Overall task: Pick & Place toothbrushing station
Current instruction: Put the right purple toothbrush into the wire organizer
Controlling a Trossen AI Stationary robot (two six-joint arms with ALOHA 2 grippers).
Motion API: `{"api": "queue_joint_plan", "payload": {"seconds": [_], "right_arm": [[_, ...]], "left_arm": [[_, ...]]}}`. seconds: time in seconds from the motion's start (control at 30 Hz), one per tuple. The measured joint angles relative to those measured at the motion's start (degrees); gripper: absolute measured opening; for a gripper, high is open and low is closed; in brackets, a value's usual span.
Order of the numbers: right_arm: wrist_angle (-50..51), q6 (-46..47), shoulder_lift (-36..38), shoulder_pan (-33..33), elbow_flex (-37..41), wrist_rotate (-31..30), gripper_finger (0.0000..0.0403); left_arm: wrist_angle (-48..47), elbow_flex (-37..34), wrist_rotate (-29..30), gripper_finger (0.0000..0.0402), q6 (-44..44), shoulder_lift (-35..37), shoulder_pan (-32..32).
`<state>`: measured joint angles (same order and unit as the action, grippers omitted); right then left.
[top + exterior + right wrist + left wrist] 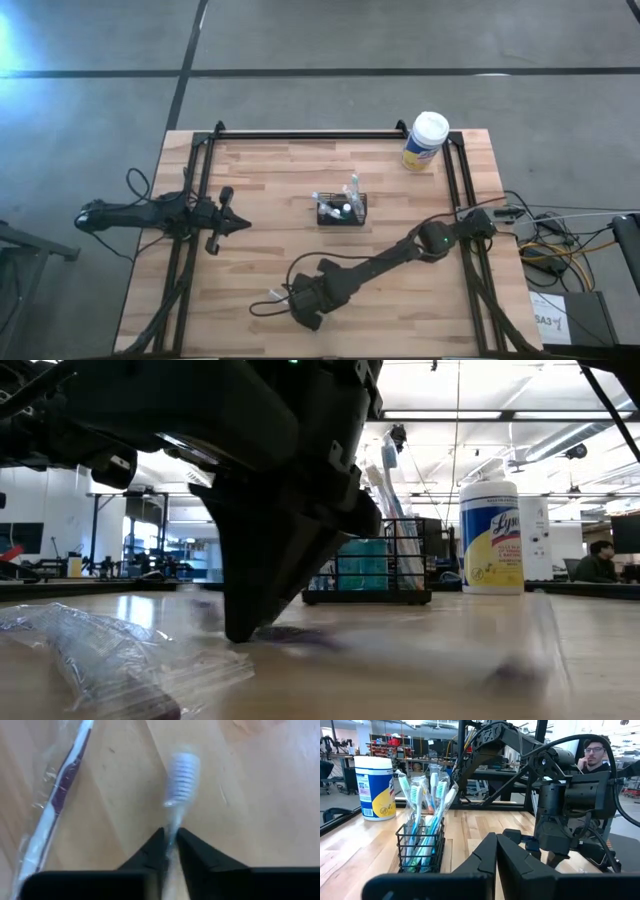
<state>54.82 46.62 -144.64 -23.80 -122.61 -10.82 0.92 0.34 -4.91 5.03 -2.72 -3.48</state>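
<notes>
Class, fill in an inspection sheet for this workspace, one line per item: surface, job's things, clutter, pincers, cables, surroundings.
Surface: wooden table, black frame rails along its edges.
Job's things: black caddy near the table's middle, holding wrapped toothbrushes; another toothbrush between the right pincer's fingers.
Clutter: wipes canister at the far right corner; wrapped toothbrush lying near the right pincer.
Pincers: right pincer closing on a toothbrush low over the near edge; left pincer shut, at the left side.
Cables: bundle off the right side.
Surroundings: person behind the table.
</notes>
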Motion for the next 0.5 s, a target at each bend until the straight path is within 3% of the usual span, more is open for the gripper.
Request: {"api": "queue_joint_plan", "payload": {"seconds": [0.1, 0.33, 0.5], "right_arm": [[0.05, -2.44, 0.46, -0.01, 0.11, -1.57, 0.0019], [1.64, -9.11, 3.6, 0.05, 0.06, -6.66, 0.0012], [-1.29, -18.34, 11.16, -1.68, -0.5, -13.66, 0.0009]], "left_arm": [[0.07, 0.0, -0.01, 0.0016, 0.44, 0.0, -0.01], [0.41, 0.0, 0.0, 0.0016, 1.17, 0.0, 0.0], [0.38, 0.0, -0.01, 0.0011, 1.08, -0.03, 0.01]]}}
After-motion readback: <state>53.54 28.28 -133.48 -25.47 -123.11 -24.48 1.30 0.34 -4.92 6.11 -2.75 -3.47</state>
